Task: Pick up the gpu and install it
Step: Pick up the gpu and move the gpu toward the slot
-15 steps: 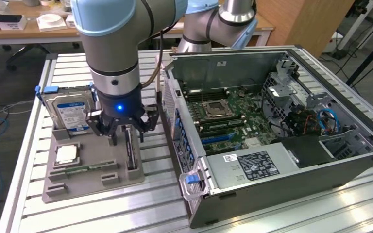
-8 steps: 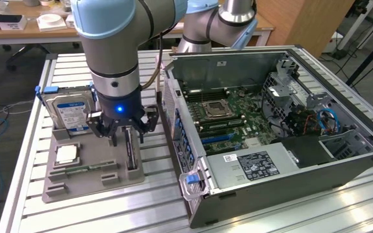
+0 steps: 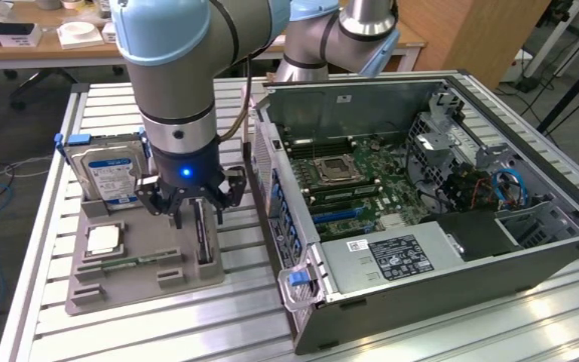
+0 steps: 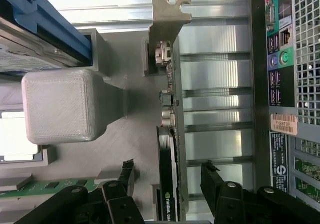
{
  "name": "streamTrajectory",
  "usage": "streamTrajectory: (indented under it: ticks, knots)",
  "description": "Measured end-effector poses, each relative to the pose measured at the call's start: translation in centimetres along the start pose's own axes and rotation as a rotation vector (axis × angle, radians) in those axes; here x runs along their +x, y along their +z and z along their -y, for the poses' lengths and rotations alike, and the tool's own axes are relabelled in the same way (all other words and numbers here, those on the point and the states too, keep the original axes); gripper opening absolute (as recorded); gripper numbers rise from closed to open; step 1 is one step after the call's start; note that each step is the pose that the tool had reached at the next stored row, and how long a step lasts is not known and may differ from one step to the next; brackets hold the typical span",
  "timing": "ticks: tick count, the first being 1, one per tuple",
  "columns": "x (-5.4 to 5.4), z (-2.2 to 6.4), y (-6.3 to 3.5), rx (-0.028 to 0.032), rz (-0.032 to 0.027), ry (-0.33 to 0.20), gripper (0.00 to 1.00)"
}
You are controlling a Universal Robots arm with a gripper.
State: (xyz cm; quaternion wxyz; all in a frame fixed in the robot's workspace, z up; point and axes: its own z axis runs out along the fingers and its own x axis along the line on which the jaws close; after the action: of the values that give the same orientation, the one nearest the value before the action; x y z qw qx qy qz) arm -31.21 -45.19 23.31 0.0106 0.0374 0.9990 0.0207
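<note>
Both jaws of the gripper [image 4: 169,165] gaped astride the gpu [image 4: 169,134] (ungripped), nine o'clock of the PC case [image 3: 470,294]; pick-up needed centred closure.

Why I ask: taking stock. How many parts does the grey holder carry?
4: hard drive at the far end, processor and memory stick midway, gpu on edge under the gripper; the arm may hide more.
</note>
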Motion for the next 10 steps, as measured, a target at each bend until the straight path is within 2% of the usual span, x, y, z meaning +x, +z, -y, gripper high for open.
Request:
streamTrajectory:
  ticks: [10]
  knots:
    - [0.03, 0.03, 0.57, 0.0001, -0.0001, 0.0, 0.65]
